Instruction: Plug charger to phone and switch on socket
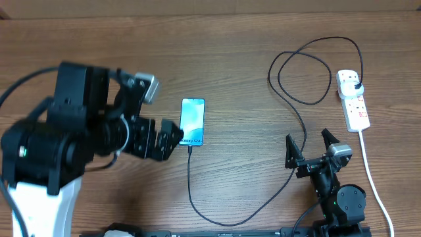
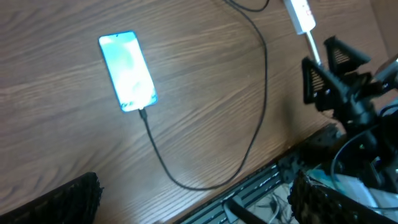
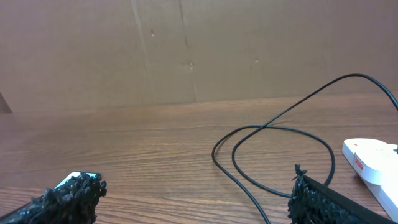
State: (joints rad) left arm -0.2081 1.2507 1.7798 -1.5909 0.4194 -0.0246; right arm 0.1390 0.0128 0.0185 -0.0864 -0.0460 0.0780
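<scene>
Jaws of the left gripper (image 1: 175, 136) and right gripper (image 1: 308, 141) both gape wide, holding nothing. One lit phone (image 1: 193, 121) lies mid-tabletop (image 1: 230, 59) just beside the left gripper. One charger (image 1: 189, 181) runs from it to one socket (image 1: 354, 100) at the far right.

you're at a robot test bench, a lab sort of place rather than a home or a shop. two black jointed robot arms, the left one (image 1: 59, 151) and the right one (image 1: 335, 187), stand at the near edge of a brown wood-grain tabletop (image 1: 230, 39). a black metal rail with loose wiring (image 2: 267, 180) runs along that edge. a white elongated power strip (image 1: 353, 102) lies on the work surface. behind the table stands a plain brown cardboard-like panel (image 3: 186, 50).
</scene>
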